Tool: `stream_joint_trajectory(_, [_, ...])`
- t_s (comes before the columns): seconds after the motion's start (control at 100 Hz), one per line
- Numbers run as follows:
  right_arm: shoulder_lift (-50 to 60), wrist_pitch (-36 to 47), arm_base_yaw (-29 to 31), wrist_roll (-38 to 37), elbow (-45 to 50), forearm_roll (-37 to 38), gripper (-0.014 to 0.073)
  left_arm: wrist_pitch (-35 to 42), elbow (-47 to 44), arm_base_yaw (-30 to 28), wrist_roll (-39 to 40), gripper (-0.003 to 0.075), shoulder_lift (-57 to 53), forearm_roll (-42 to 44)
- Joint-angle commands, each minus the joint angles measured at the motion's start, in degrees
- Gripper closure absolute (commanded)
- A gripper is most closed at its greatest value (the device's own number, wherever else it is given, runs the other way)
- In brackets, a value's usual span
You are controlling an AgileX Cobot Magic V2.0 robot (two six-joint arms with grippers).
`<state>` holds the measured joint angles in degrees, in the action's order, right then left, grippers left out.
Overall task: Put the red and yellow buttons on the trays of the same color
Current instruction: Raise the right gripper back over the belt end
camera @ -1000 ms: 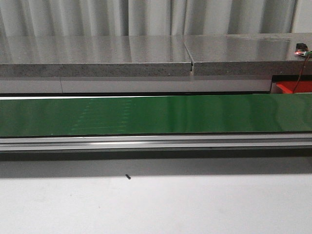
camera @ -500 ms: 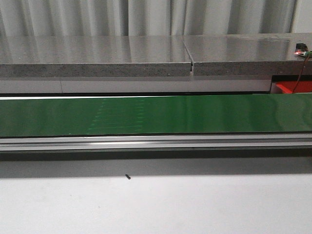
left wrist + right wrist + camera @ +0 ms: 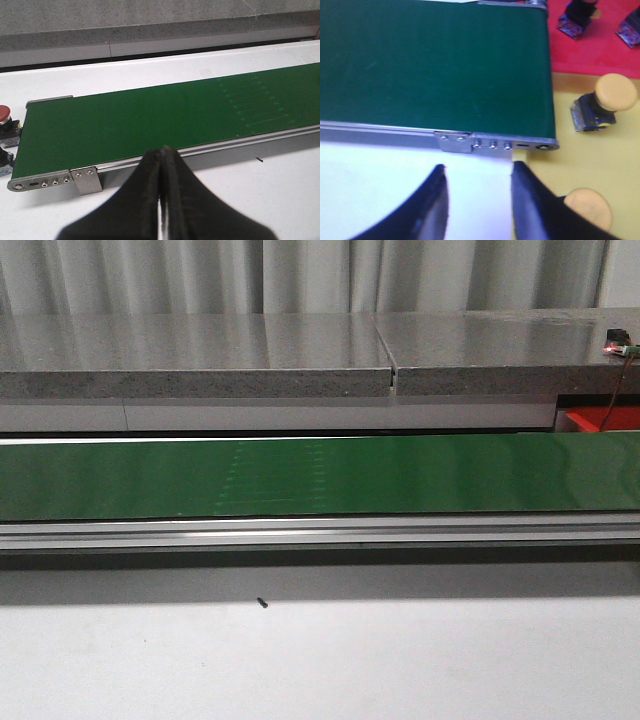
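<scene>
Buttons sat at both ends of your green belt (image 3: 320, 477). Your left gripper (image 3: 161, 200) was squeezed shut on nothing; a red button (image 3: 4, 114) stood far off to its side. Your right gripper (image 3: 477, 192) was open, with a yellow button (image 3: 605, 102) on the yellow tray (image 3: 580, 165) just beside its fingers.

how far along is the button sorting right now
Partly done: two yellow buttons sit on the yellow tray, and parts rest on the red tray. Nothing is in hand: the left gripper is shut and empty, the right gripper open and empty. The green belt carries nothing. A red button still waits beside the belt's end.
</scene>
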<state>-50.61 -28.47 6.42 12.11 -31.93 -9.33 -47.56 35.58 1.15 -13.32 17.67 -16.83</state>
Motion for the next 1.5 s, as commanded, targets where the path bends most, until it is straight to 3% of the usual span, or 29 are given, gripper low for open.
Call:
stream_joint_trajectory(0.0, [1.5, 2.2, -2.1, 0.3, -2.0, 0.7, 0.0560, 3.9, 1.5, 0.2, 0.2, 0.0741, 0.6, -1.4])
stream_joint_trajectory(0.06, [2.6, 2.1, -2.7, 0.1, -2.0, 0.9, 0.0668, 3.9, 1.5, 0.2, 0.2, 0.0741, 0.6, -1.4])
stream_joint_trajectory(0.24, [7.5, 2.0, -2.8, -5.6, -2.0, 5.0, 0.0661, 3.9, 1.5, 0.2, 0.2, 0.0741, 0.6, -1.4])
stream_joint_trajectory(0.67, [21.2, 4.6, -2.3, -5.5, 2.0, 5.6, 0.0661, 3.9, 1.5, 0.2, 0.2, 0.0741, 0.6, -1.4])
stream_joint_trajectory(1.49, [21.9, 4.6, -2.3, -5.5, 2.1, 5.6, 0.0661, 3.9, 1.5, 0.2, 0.2, 0.0741, 0.6, -1.4])
